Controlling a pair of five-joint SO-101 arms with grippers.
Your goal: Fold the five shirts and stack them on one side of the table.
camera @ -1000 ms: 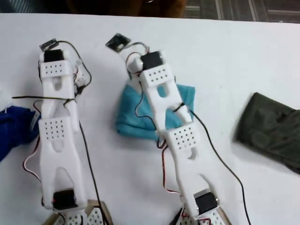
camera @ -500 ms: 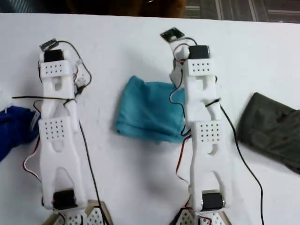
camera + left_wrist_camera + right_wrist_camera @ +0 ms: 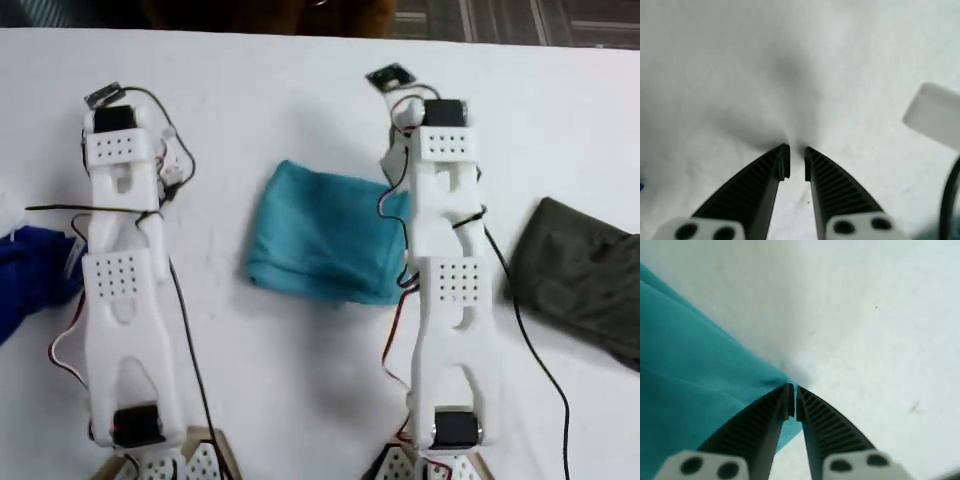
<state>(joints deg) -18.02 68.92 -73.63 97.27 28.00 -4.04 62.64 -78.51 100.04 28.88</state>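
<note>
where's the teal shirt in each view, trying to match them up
high view: teal shirt lies mid-table between the two arms, one edge beside the right arm.
left wrist view: white table under the left gripper.
right wrist view: teal shirt beside the right gripper, its edge at the tips.
shared landmark: the white table.

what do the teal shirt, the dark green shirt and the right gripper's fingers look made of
Teal shirt: soft matte cloth, probably cotton knit; it lies limp with rounded folds. Dark green shirt: matte cloth too, creased, perhaps heavier. Fingers of the right gripper: rigid dark matte plastic with ribbed inner faces, likely printed.
</note>
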